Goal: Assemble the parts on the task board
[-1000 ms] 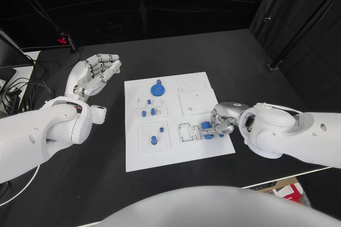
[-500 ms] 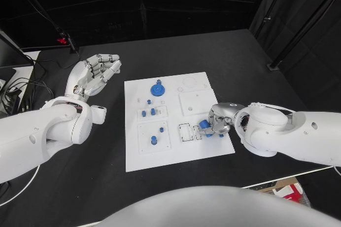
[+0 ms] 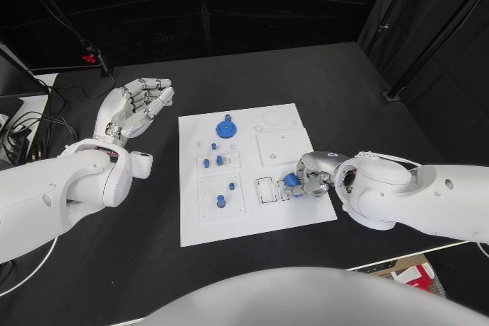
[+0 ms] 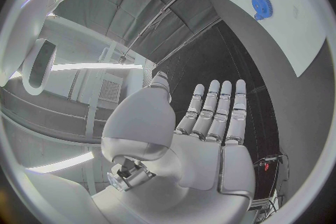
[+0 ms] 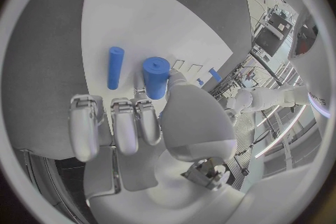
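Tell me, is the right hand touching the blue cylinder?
Touching. In the right wrist view the right hand pinches the upright blue cylinder between thumb and fingers.

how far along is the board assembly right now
Partly done, it seems: a blue gear and small blue pieces sit on the task board. The right hand holds a blue cylinder; a thinner blue peg lies loose. The left hand is open, off the board.
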